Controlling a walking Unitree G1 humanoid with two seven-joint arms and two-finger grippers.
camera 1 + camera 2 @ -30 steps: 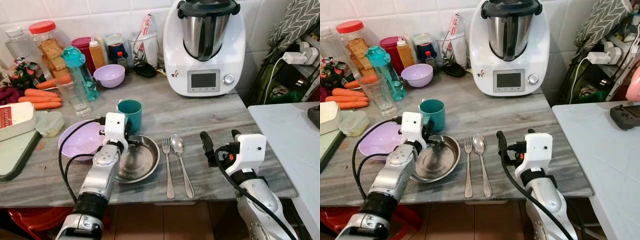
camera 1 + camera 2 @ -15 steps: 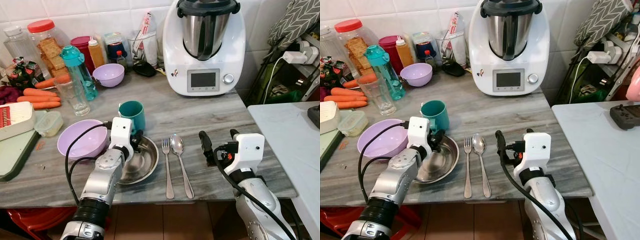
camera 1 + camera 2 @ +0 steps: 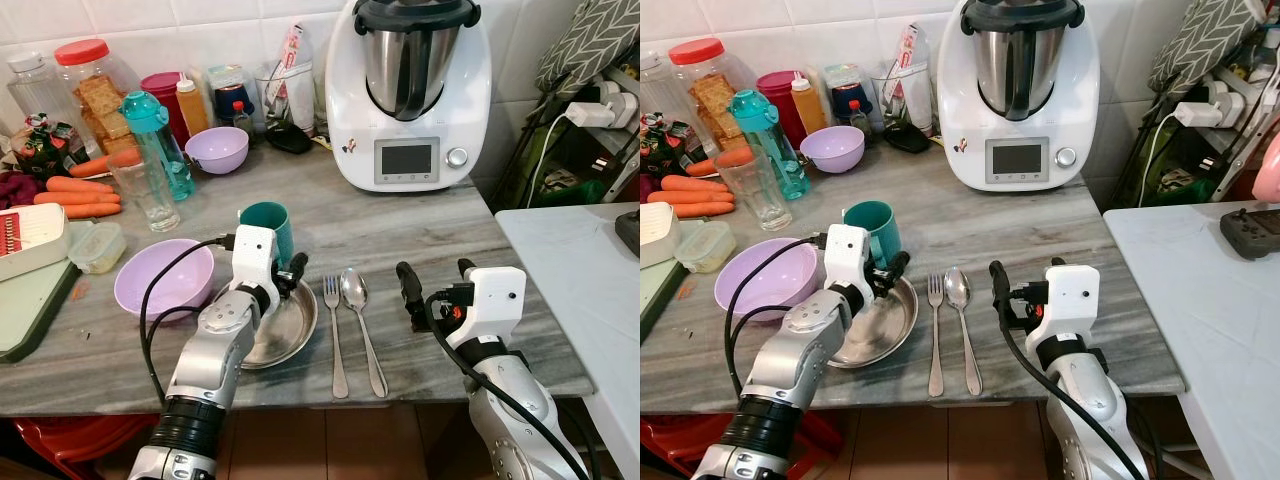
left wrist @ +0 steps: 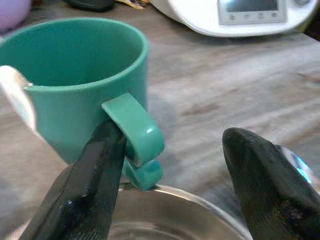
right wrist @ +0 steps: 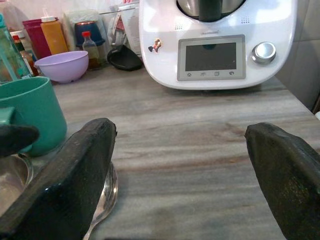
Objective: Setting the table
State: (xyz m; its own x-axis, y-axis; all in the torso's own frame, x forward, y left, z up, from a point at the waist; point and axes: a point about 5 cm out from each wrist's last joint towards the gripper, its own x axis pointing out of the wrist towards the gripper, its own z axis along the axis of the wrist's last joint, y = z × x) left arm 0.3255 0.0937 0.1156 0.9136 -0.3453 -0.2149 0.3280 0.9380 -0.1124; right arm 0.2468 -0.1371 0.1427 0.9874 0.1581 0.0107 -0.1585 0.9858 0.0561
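Observation:
A teal mug (image 3: pixel 262 222) stands upright on the grey marble counter (image 3: pixel 400 230), just behind a steel plate (image 3: pixel 288 325). My left gripper (image 3: pixel 285 272) is open over the plate's far rim, right at the mug. In the left wrist view one black finger (image 4: pixel 95 165) touches the mug's handle (image 4: pixel 137 132), and the other finger is apart to the side. A fork (image 3: pixel 336 335) and a spoon (image 3: pixel 360 315) lie side by side right of the plate. My right gripper (image 3: pixel 435 285) hovers open and empty right of the spoon. A large purple bowl (image 3: pixel 160 278) sits left of the plate.
A white kitchen machine (image 3: pixel 408 90) stands at the back. Jars, bottles, a small purple bowl (image 3: pixel 218 150), a glass (image 3: pixel 146 192) and carrots (image 3: pixel 75 195) crowd the back left. A white table (image 3: pixel 585 280) adjoins on the right. The counter's front edge is close below the cutlery.
My left arm has moved right and forward, from over the purple bowl and plate up to the mug's handle. The right arm has hardly moved.

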